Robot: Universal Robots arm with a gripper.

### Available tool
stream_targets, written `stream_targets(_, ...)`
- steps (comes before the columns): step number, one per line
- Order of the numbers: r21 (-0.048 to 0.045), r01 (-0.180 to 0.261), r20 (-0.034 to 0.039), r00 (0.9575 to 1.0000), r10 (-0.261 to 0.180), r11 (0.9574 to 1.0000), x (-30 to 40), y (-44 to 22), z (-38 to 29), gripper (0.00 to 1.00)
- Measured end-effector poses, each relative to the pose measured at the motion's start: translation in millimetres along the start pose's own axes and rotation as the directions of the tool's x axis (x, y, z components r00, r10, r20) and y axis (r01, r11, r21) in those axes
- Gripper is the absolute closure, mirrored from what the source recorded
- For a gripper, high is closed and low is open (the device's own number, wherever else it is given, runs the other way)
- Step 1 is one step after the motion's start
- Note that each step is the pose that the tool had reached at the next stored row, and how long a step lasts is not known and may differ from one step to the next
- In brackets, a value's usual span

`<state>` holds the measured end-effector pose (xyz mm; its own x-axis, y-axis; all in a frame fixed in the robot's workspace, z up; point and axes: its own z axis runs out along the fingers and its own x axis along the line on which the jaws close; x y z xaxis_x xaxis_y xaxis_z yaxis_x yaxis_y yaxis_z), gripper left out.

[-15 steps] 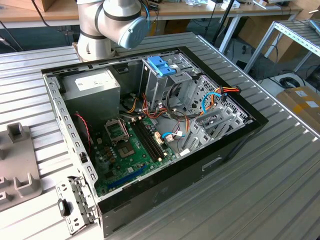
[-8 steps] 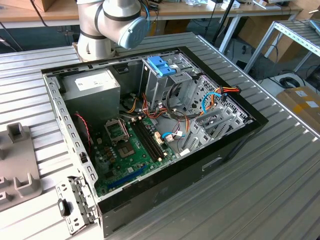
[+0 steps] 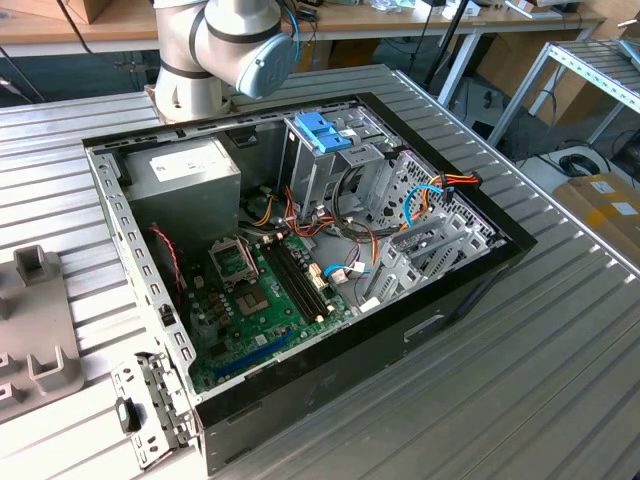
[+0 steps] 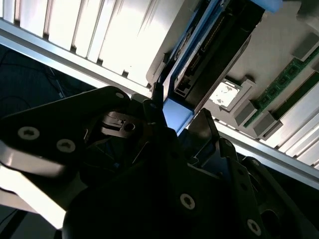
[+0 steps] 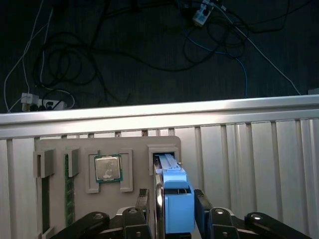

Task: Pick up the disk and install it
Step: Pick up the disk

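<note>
The hand (image 5: 172, 196) is part open around the disk (image 5: 177, 205). One dark finger stands on each side of the end nearest the wrist, not yet gripping it. The disk stands on edge in a slot of a grey moulded tray (image 5: 142, 144), its far end still down in the slot just beyond the fingertips.

The tray holds other parts off to one side of the hand. A square processor chip (image 5: 107, 168) with a silver lid lies flat in its own recess close by. Further out, a green memory stick (image 5: 69, 194) sits in a narrow channel. The tray lies on the ribbed metal counter (image 5: 249, 164), up against its edge rail, and past that rail there are loose cables (image 5: 99, 64) on the dark floor.

The end of the disk in the hand is capped by a pale blue plastic carrier. In the second wrist view, the blue rail runs along the disk (image 4: 214, 55) away from the hand (image 4: 178, 110), and the black body and its connector edge show beside the rail.

In the exterior view, the open computer case (image 3: 480, 270) lies on the counter below the arm (image 3: 230, 40). Inside it are a grey power-supply box (image 3: 185, 170), a green motherboard (image 3: 260, 300), coloured wiring and a metal drive cage (image 3: 345, 175) with a blue bracket (image 3: 322, 130) on top.
</note>
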<state>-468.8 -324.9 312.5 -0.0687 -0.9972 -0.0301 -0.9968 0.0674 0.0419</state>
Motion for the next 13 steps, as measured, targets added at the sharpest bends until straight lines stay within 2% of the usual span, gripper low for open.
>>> stream_targets(13,0.0001,0.0,0.0,1.0,0.0,1.0,0.4,1.4,9.9,0.52)
